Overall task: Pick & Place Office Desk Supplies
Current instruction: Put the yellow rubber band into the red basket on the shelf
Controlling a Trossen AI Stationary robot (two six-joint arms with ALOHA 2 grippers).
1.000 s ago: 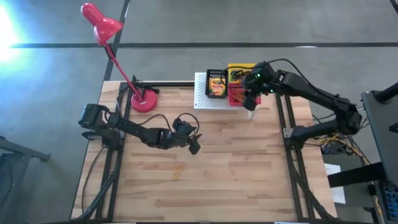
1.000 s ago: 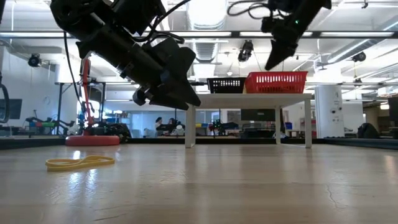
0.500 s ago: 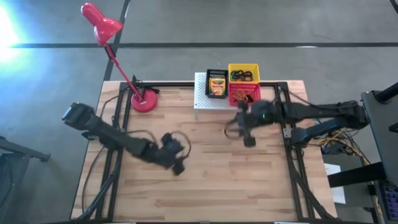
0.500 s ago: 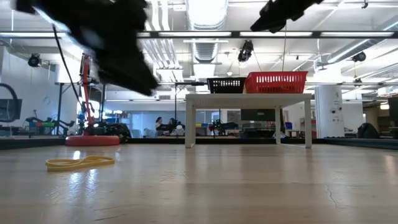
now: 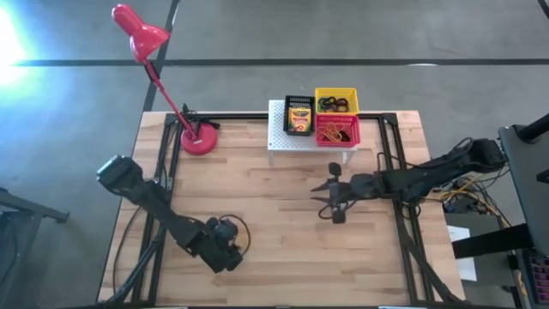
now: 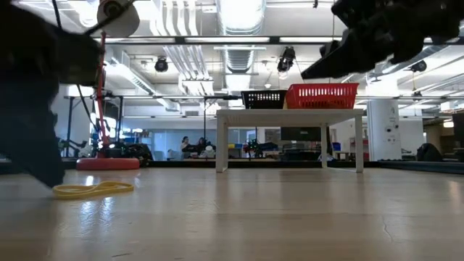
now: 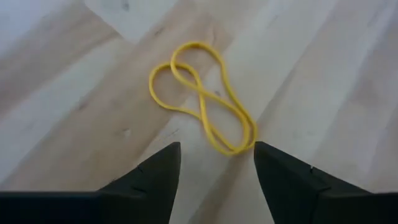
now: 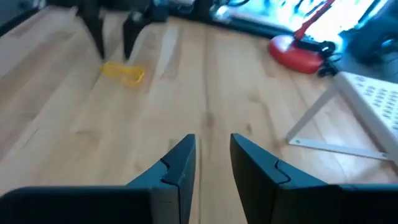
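Rubber band, yellow, lies flat on the bare wood of the table in a loose figure-eight, well apart from the white stand at the far edge. I have the left gripper hanging just above it, fingers spread and empty; in the left wrist view the near loop of the band sits in the gap between them, just beside one fingertip. The low view shows the band lying flat on the wood, so there is almost no height to catch.

Right gripper waits mid-table, released, holding nothing, its fingers a narrow gap apart.

Step in hand, as I judge it: picking up the band. To do it well I would come straight down until the fingertips touch the wood, straddling the crossing of the two loops where the strands bunch, then close fully. Too high and I think the fingers would slide over it. Lift slowly and check that the band hangs from the tips before carrying it to the red basket on the stand, where other bands seem to lie.
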